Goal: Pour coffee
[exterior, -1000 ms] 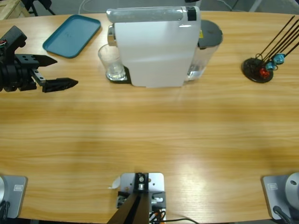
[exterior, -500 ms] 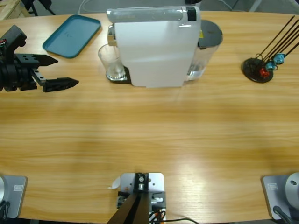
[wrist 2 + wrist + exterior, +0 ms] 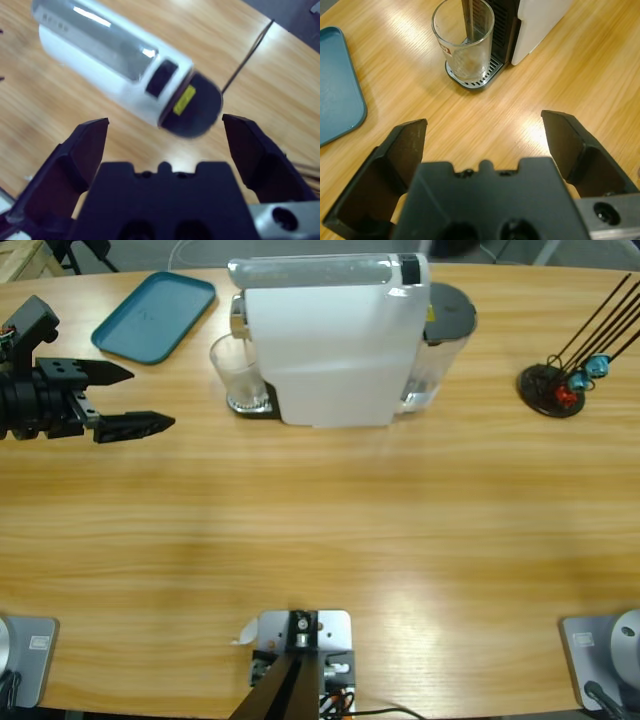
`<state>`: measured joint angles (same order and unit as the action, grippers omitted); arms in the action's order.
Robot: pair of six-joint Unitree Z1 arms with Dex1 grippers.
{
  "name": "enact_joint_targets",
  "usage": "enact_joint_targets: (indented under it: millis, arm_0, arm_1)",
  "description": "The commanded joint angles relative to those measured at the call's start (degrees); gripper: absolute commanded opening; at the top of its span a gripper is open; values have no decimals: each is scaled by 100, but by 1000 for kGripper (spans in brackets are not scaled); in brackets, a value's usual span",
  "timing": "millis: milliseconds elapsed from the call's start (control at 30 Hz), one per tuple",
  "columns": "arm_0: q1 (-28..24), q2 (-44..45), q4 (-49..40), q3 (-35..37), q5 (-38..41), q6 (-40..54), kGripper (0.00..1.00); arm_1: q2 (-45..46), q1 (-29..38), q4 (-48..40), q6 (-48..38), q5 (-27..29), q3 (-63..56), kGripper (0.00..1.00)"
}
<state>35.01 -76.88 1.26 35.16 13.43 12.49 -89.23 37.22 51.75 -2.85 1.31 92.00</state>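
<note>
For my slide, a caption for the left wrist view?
Open black fingers face a clear glass under the white coffee machine.

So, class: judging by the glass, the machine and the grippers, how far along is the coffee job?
Done: the glass stands on the coffee machine's drip tray, a brownish trace at its bottom. In hand: the left gripper, open, points toward it. Left: gripping and moving the glass.

Bare table (image 3: 330, 530) lies between the left pincer (image 3: 130, 397), jaws spread wide, and the clear glass (image 3: 238, 375). The white coffee machine (image 3: 330, 340) stands touching the glass's far side, blocking that approach. The teal tray (image 3: 155, 315) lies well apart from the glass.
</note>
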Motion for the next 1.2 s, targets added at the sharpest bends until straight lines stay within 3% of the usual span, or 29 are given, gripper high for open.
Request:
enact_joint_targets:
  millis: [33, 300, 500, 1200]
  arm_0:
    - [31, 133, 82, -354, 276, -36, 1000]
    - [33, 302, 78, -333, 285, -18, 1000]
    - [33, 621, 75, -308, 281, 0, 1000]
    - [33, 498, 73, -291, 266, 70, 1000]
  arm_1:
    - [1782, -57, -929, -24, -669, -2406, 1000]
    - [2587, -71, -2782, 178, -1070, -4553, 1000]
    - [3060, -295, -3424, 208, -989, -5286, 1000]
    - [3073, -295, -3610, 30, -706, -5632, 1000]
